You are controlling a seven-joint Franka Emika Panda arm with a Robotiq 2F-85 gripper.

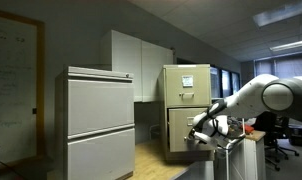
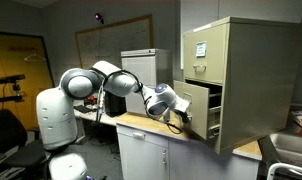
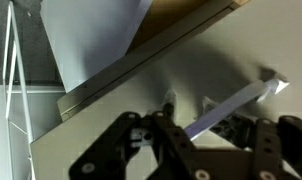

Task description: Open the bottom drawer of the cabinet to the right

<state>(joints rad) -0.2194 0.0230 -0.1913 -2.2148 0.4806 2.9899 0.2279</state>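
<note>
The tall beige cabinet [image 1: 175, 100] [image 2: 253, 80] stands on a counter, with a white paper sheet [image 1: 188, 80] [image 2: 202, 47] on its top drawer front. Its bottom drawer [image 2: 198, 98] is pulled partly out, and the dark inside shows behind the front. My gripper [image 1: 202, 133] [image 2: 182, 117] is at the front of that drawer. In the wrist view the silver drawer handle [image 3: 241, 103] runs slantwise between my two dark fingers [image 3: 209, 140], which sit close on either side of it.
A wider light-grey two-panel cabinet [image 1: 99, 120] stands nearer the camera. White wall cupboards [image 1: 139, 62] hang behind it. The wooden countertop [image 2: 151, 126] carries the beige cabinet. An office chair [image 1: 281, 140] stands by the arm's base.
</note>
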